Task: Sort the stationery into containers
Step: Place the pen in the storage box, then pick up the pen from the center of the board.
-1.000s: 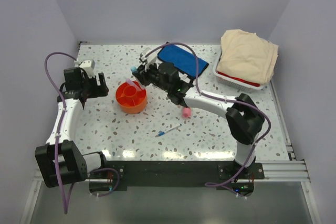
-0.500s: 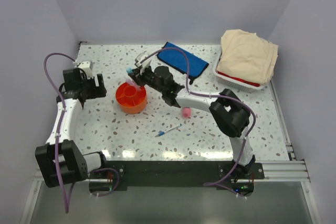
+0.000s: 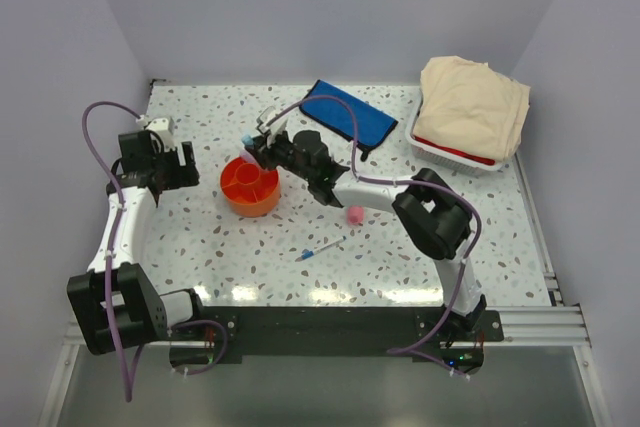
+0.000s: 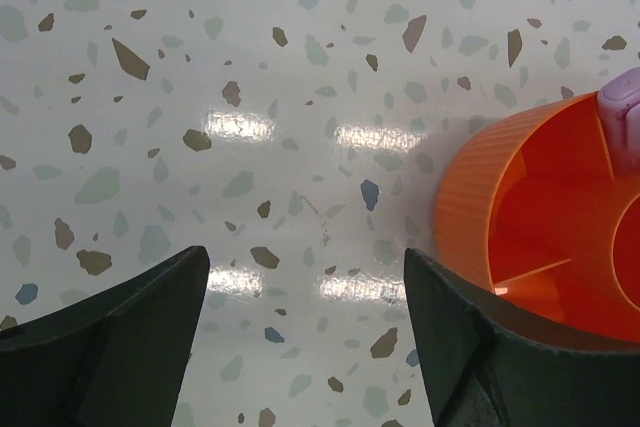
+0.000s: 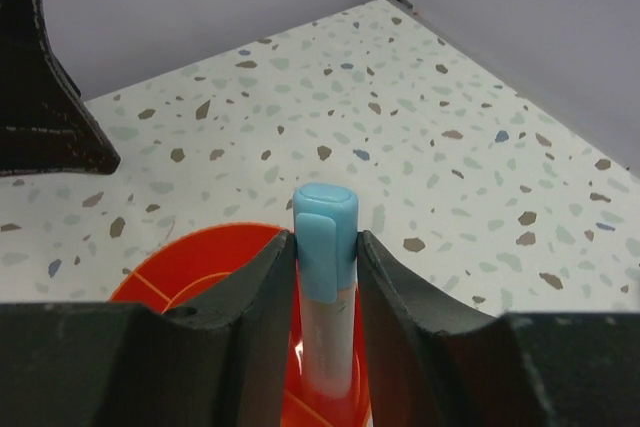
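My right gripper (image 3: 256, 144) is shut on a marker with a light blue cap (image 3: 246, 134), holding it over the far rim of the round orange tub (image 3: 250, 187). In the right wrist view the marker (image 5: 326, 277) stands upright between the jaws of that gripper (image 5: 326, 243), its lower end inside the tub (image 5: 200, 259). My left gripper (image 3: 178, 163) is open and empty, left of the tub; its view shows the gripper (image 4: 305, 292) over bare table beside the tub (image 4: 520, 207). A lilac item (image 4: 626, 112) shows at the tub's rim. A pink tube (image 3: 354, 214) and a thin pen (image 3: 320, 249) lie on the table.
A flat blue pouch (image 3: 348, 115) lies at the back behind the right arm. A white basket with red and beige cloth (image 3: 468, 99) stands at the back right. Walls close in the table on the left, back and right.
My right gripper has moved down with the blue-capped marker over the orange tub. The left arm has barely moved.
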